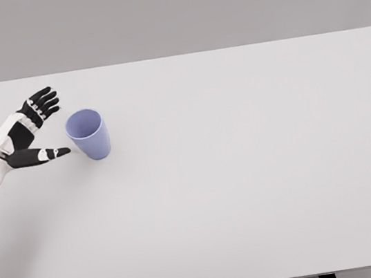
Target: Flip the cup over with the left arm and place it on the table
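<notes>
Nearest my viewpoint lies the near edge of the white table (209,247), bare across its front half. At far left, the left hand (28,134) enters from the left border, fingers (43,101) spread and thumb (51,153) extended toward the cup, gripping nothing. Just to its right stands the lilac cup (88,134), mouth upward, resting on the table a small gap from the thumb tip. I judge the task either finished, with the cup upright and released, or not yet begun; one view cannot settle which. Nothing else stands on the tabletop, so nothing obstructs the hand. The right arm is not visible.
</notes>
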You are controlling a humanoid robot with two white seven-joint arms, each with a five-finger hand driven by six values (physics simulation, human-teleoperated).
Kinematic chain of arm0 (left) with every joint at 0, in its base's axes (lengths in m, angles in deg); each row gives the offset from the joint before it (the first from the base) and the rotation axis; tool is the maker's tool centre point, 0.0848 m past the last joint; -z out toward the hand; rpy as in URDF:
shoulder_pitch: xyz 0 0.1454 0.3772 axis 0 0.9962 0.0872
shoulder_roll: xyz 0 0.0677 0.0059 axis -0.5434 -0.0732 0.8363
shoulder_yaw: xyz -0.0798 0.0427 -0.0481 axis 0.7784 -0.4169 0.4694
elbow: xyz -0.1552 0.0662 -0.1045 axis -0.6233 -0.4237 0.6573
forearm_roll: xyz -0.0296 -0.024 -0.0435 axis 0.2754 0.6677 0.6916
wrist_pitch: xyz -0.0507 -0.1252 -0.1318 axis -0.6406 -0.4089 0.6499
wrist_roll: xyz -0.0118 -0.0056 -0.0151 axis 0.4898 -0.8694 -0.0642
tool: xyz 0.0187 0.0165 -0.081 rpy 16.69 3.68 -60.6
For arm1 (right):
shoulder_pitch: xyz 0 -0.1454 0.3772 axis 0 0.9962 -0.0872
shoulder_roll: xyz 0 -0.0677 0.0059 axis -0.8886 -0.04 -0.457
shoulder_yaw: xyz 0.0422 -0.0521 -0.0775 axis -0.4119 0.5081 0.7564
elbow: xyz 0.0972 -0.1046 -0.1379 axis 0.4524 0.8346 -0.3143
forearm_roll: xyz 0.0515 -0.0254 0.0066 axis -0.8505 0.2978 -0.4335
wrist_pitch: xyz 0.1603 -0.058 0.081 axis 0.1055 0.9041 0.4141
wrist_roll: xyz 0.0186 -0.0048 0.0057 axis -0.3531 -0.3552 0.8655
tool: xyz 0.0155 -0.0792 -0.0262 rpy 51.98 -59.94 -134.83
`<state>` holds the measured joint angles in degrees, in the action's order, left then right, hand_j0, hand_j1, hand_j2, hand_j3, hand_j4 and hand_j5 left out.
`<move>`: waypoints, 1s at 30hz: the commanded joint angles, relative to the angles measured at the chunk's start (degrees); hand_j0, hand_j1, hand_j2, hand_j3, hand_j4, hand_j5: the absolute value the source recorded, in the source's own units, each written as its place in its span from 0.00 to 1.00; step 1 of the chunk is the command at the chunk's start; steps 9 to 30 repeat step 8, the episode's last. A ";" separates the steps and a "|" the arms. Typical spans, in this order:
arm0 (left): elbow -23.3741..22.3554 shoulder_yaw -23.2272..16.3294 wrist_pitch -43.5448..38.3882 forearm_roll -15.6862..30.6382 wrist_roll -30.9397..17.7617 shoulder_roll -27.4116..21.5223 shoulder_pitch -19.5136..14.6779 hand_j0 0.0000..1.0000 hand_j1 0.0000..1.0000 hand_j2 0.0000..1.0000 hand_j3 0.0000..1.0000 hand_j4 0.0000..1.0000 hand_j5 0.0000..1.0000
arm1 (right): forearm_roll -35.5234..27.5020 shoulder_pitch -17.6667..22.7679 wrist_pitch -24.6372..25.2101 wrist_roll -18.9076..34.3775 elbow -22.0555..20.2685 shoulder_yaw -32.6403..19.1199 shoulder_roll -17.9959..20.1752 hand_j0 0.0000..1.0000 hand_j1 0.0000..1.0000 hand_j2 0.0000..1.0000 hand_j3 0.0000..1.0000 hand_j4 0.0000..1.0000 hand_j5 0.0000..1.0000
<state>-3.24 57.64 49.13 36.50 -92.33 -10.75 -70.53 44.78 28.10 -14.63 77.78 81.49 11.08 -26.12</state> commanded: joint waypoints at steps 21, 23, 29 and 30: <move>11.41 -0.39 1.48 0.20 0.00 -12.35 1.93 1.00 1.00 1.00 1.00 1.00 1.00 | 0.00 0.00 0.00 0.01 0.00 0.00 0.00 1.00 1.00 1.00 1.00 1.00 1.00; 11.41 -0.39 1.48 0.20 0.00 -12.35 1.93 1.00 1.00 1.00 1.00 1.00 1.00 | 0.00 0.00 0.00 0.01 0.00 0.00 0.00 1.00 1.00 1.00 1.00 1.00 1.00; 11.41 -0.39 1.48 0.20 0.00 -12.35 1.93 1.00 1.00 1.00 1.00 1.00 1.00 | 0.00 0.00 0.00 0.01 0.00 0.00 0.00 1.00 1.00 1.00 1.00 1.00 1.00; 11.41 -0.39 1.48 0.20 0.00 -12.35 1.93 1.00 1.00 1.00 1.00 1.00 1.00 | 0.00 0.00 0.00 0.01 0.00 0.00 0.00 1.00 1.00 1.00 1.00 1.00 1.00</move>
